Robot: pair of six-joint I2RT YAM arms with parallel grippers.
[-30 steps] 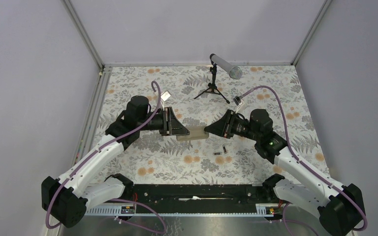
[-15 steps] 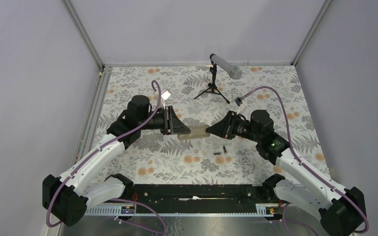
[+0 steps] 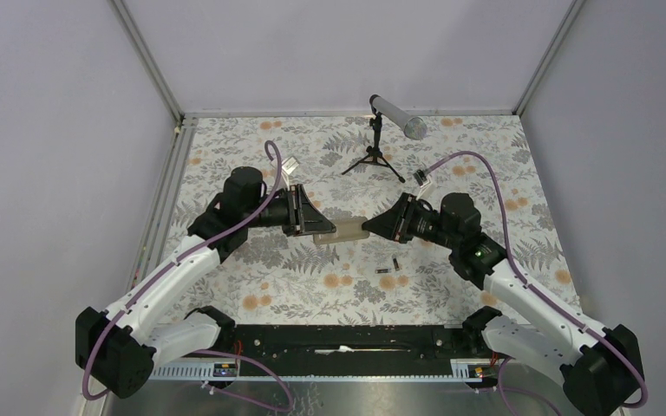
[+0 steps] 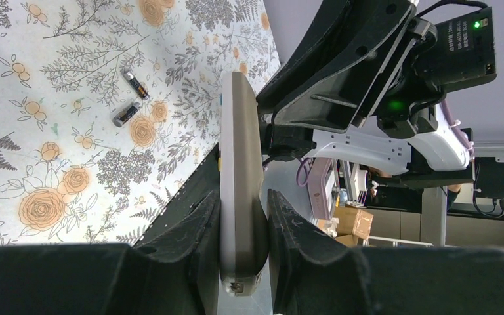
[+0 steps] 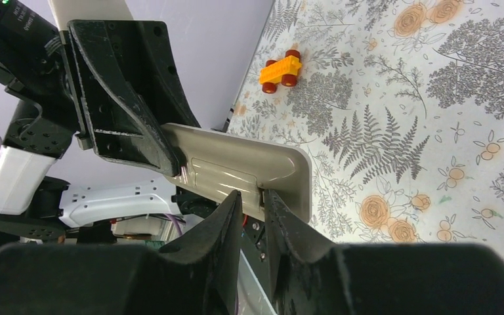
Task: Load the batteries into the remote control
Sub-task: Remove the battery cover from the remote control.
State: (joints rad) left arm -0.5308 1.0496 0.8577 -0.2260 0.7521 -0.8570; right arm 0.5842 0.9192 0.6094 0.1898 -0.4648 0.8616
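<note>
Above the table [image 3: 486,156], the remote control [image 3: 340,230] runs left to right, left gripper [image 3: 316,228] pinching one end and right gripper's fingertips at the battery cover's edge.

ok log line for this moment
left fingers: clamped on remote control | right fingers: tips at its battery cover's edge | remote control: held off table | batteries: both loose on table, not loaded
</note>
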